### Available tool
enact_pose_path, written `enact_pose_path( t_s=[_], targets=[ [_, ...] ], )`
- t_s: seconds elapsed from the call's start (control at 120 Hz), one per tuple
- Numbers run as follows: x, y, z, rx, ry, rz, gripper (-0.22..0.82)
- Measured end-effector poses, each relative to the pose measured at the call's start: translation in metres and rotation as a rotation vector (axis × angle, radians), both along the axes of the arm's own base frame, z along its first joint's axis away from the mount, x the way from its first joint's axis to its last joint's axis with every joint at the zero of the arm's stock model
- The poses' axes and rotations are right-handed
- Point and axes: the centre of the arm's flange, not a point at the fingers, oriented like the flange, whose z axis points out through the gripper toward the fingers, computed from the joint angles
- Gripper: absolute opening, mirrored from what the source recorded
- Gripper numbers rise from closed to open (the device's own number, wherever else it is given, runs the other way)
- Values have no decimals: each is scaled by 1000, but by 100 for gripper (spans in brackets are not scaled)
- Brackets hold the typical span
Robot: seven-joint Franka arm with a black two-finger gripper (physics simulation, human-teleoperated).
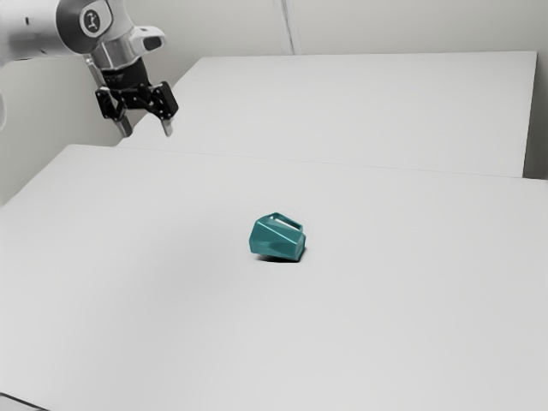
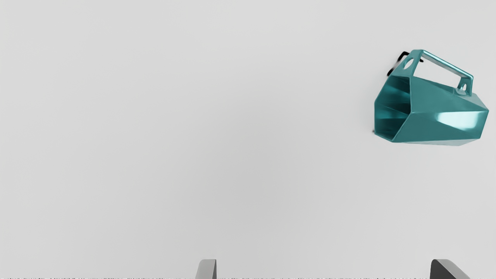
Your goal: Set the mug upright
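And the black two-finger gripper (image 1: 146, 133) is hanging up high at the exterior view's upper left, its fingers standing wide apart, nothing being held between them! Down below, the white table (image 1: 154, 325) is stretching out broad, its far edge running across behind the mug (image 1: 276, 243) and its side edge slanting away toward the exterior view's left. Beyond that far edge, a second white surface (image 1: 368, 111) is spreading back toward the wall (image 1: 428, 26). Plenty of open room here: the mug is lying well apart from the edges in sight, and well apart from the fingers too. A thin dark line (image 1: 24, 402) is cutting across the exterior view's bottom left corner.

Checking for markings: a round badge (image 1: 92, 20) is showing on the white arm (image 1: 38, 30), carrying a dark emblem that is too small to make out.

And to the mug itself! It is resting on its side on the tabletop, a glossy teal piece, all flat facets and crisp angles. The wrist view is catching its dark, many-sided mouth (image 2: 392, 110), the body narrowing toward the base. Its angular handle (image 2: 447, 64) is standing up along one side, a round hole piercing each end. The mug is lying out ahead of the fingertips, over toward one finger's side.
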Motion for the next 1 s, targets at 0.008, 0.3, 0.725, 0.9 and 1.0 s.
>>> enact_pose_path(
  t_s=[0.008, 0.3, 0.725, 0.9, 1.0],
  targets=[
    [0, 0, 0, 0, 2, 0, 60],
    [9, -4, -62, -54, 103, -1, 60],
    [6, -26, -145, -276, 146, 51, 60],
    [6, -34, -181, -374, 168, 94, 60],
    [3, -39, -200, -438, 182, 115, 60]
  ],
)
